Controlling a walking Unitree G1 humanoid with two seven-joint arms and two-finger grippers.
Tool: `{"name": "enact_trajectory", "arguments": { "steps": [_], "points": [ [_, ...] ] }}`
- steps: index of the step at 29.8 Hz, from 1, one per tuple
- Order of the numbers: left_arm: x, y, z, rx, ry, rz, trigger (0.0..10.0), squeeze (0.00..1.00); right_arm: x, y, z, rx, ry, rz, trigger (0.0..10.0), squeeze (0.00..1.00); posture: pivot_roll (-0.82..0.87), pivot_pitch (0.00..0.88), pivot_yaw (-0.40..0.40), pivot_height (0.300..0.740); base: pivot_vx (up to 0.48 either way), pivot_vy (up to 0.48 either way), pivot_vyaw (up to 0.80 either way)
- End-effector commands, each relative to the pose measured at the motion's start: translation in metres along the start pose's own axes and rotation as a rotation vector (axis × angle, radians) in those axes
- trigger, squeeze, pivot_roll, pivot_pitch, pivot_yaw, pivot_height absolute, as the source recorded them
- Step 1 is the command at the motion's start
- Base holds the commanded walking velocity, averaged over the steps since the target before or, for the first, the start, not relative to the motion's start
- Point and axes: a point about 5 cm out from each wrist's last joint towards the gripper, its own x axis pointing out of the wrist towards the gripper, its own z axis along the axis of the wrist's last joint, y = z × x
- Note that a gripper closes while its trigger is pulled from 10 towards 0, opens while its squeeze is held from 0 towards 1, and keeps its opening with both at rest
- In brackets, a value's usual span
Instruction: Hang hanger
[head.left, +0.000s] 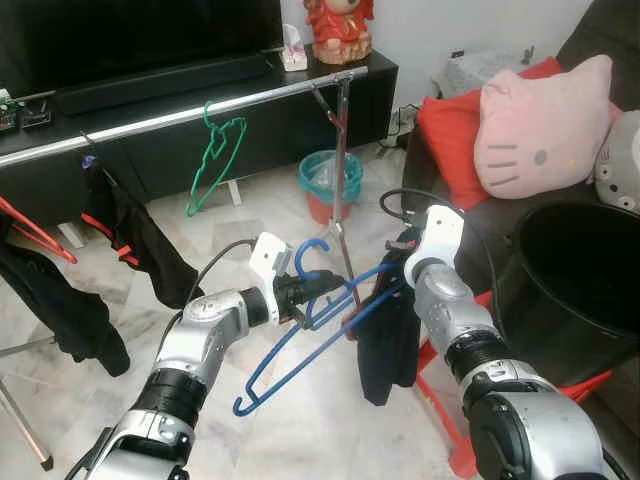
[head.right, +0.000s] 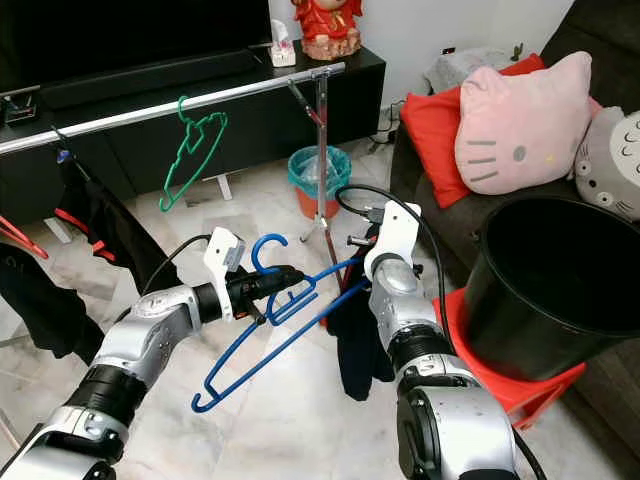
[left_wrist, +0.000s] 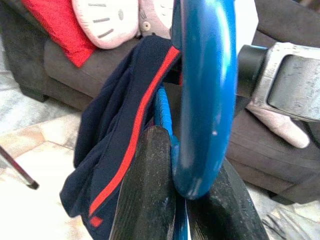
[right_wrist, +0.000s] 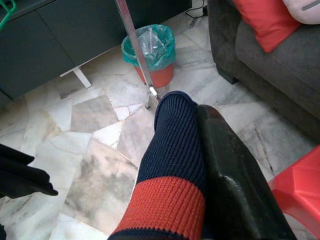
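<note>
Garment (head.left: 385, 330) is risking sliding off: left gripper (head.left: 318, 287) is clamping the tilting blue hanger (head.left: 300, 345), right gripper (right_wrist: 200, 165) pinching cloth at three o'clock.

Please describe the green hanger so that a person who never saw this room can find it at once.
Find the long silver clothes rail in front of the dark TV cabinet. The green hanger hangs near its middle. It carries no clothes, unlike the blue hanger in the left pincer.
</note>
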Motion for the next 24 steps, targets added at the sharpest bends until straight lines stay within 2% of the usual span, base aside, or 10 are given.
{"name": "enact_trajectory", "arguments": {
  "steps": [1, 4, 7, 10, 24],
  "points": [
    [0.001, -0.005, 0.003, 0.011, 0.001, -0.040, 10.0, 0.00, 0.000, 0.007, 0.012, 0.006, -0.041, 0.020, 10.0, 0.00, 0.03, 0.042, 0.035, 0.740, 0.000, 0.000, 0.00],
    [0.002, -0.003, 0.001, 0.021, 0.017, -0.018, 10.0, 0.00, 0.000, 0.008, 0.014, 0.009, -0.045, 0.023, 10.0, 0.00, 0.03, 0.042, 0.035, 0.740, 0.000, 0.000, 0.00],
    [0.004, 0.003, -0.005, 0.063, 0.066, 0.066, 10.0, 0.00, 0.000, 0.013, 0.021, 0.035, -0.062, 0.038, 10.0, 0.00, 0.03, 0.042, 0.036, 0.740, 0.000, 0.000, 0.00],
    [0.005, 0.005, -0.005, 0.063, 0.062, 0.087, 10.0, 0.00, -0.001, 0.016, 0.022, 0.035, -0.067, 0.045, 10.0, 0.00, 0.03, 0.041, 0.038, 0.740, 0.000, 0.000, 0.00],
    [0.006, 0.014, 0.008, 0.072, -0.050, 0.226, 10.0, 0.00, -0.015, 0.041, 0.005, 0.049, -0.032, 0.082, 10.0, 0.00, 0.02, 0.051, 0.040, 0.740, 0.000, 0.000, 0.00]
  ]
}}
